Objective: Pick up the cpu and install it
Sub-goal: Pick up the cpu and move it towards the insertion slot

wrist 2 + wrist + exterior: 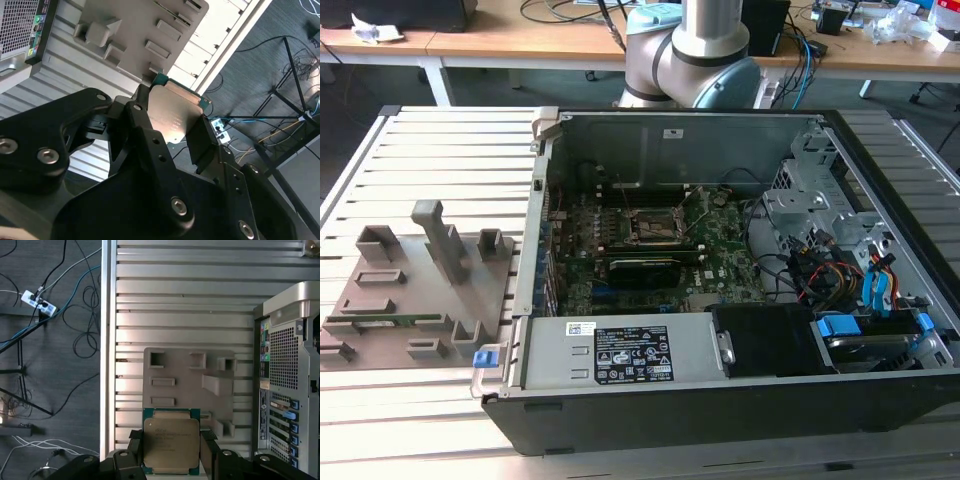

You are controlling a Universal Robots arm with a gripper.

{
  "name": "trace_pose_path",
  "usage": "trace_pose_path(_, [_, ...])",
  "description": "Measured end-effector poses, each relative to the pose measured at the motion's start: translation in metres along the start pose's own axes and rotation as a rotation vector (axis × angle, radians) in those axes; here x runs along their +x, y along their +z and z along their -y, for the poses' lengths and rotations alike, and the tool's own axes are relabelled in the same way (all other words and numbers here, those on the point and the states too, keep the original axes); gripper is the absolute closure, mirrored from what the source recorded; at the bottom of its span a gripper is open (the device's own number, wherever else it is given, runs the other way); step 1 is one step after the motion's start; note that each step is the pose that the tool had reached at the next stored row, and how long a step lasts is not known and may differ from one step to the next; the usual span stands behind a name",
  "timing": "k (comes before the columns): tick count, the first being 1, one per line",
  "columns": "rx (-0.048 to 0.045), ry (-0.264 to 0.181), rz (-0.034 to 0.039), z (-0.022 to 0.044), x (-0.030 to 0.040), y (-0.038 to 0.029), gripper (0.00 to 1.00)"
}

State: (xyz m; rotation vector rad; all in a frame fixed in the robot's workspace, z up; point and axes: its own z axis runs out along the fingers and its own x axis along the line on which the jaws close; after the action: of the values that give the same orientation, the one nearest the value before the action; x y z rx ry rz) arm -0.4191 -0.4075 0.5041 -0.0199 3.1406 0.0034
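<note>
Cpu (171,445): 1 pc, metal top up, sits pinched at opp. edges by fingers (208,447), clear above grey tray (180,370) on tabletop (180,315), prob. sparing its underside for fitting in computer case (740,415).

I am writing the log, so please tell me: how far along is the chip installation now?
Pickup looks done: the gripper is shut on the chip, raised above the grey tray. Installing is left: the socket in the computer case looks empty.

Robotics lab: slatted worktable (420,140), cable-strewn wooden benches (500,42)
</note>
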Motion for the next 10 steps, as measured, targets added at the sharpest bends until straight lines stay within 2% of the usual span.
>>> trace_pose_path(3, [0.0007,0.000,0.0000,-0.0011,0.0000,-0.0077,0.45])
trace_pose_path(5, [0.0023,0.000,-0.0001,-0.0030,-0.0001,-0.0188,0.45])
trace_pose_path(10, [0.0024,0.000,-0.0014,-0.0037,-0.0007,-0.0190,0.45])
